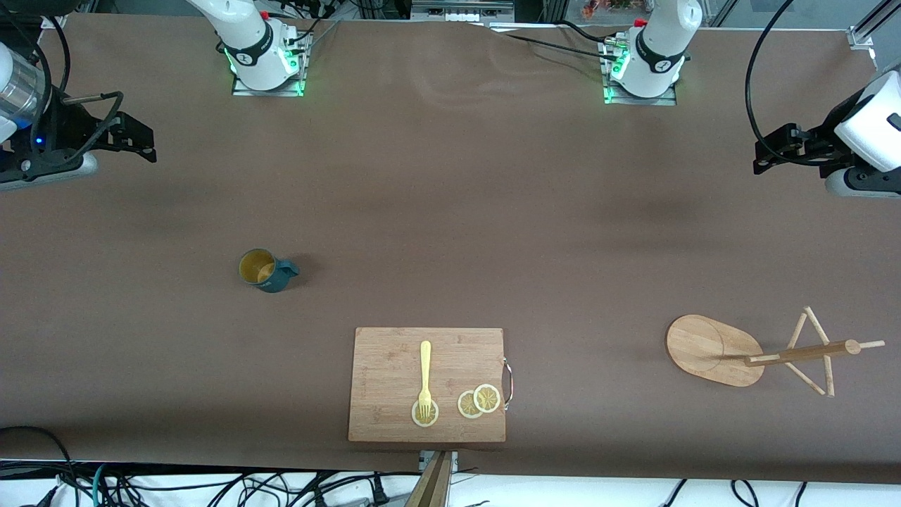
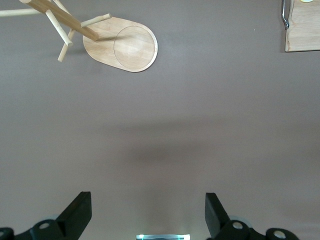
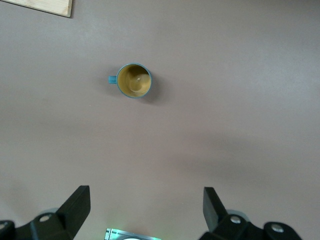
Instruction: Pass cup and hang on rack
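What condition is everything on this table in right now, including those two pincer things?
cup: upright on the table, empty, not held.
rack: standing on its oval base, pegs bare.
cutting board: flat, carrying a fork and lemon slices.
left pincer: open, empty, over bare table.
right pincer: open, empty, over bare table.

cup point(image 1: 265, 270) – right arm's end | rack point(image 1: 712, 350) – left arm's end

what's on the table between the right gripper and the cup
Only bare brown table: the right wrist view shows nothing between the open right gripper and the upright cup. The front view agrees.
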Motion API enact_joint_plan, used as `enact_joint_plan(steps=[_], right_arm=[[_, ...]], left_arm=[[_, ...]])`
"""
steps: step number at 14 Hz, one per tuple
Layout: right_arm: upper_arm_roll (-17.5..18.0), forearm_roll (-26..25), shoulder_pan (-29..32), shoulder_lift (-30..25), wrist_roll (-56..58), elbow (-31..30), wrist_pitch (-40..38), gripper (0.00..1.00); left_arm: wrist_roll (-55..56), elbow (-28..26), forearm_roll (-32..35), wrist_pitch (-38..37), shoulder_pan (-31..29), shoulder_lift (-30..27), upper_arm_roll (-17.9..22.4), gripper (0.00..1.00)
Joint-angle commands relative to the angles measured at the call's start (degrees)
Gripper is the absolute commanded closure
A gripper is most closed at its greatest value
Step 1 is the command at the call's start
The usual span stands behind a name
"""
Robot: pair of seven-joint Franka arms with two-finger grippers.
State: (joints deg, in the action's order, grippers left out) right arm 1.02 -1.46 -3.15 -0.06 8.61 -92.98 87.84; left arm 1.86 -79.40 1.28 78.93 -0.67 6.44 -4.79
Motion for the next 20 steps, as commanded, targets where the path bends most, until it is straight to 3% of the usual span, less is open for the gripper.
enact_joint_plan(steps=[1, 20], right_arm=[[0.47, 0.32, 0.42, -2.12, -1.48, -1.83, 0.83, 0.0], [0.65, 2.08, 0.07, -1.44, -8.7, -0.1, 1.37, 0.0]], left_arm=[[0.42, 0.38, -1.02, 0.26, 0.14, 0.07, 0.05, 0.0], [0.34, 0.38, -1.37, 0.26, 0.14, 0.07, 0.05, 0.0]])
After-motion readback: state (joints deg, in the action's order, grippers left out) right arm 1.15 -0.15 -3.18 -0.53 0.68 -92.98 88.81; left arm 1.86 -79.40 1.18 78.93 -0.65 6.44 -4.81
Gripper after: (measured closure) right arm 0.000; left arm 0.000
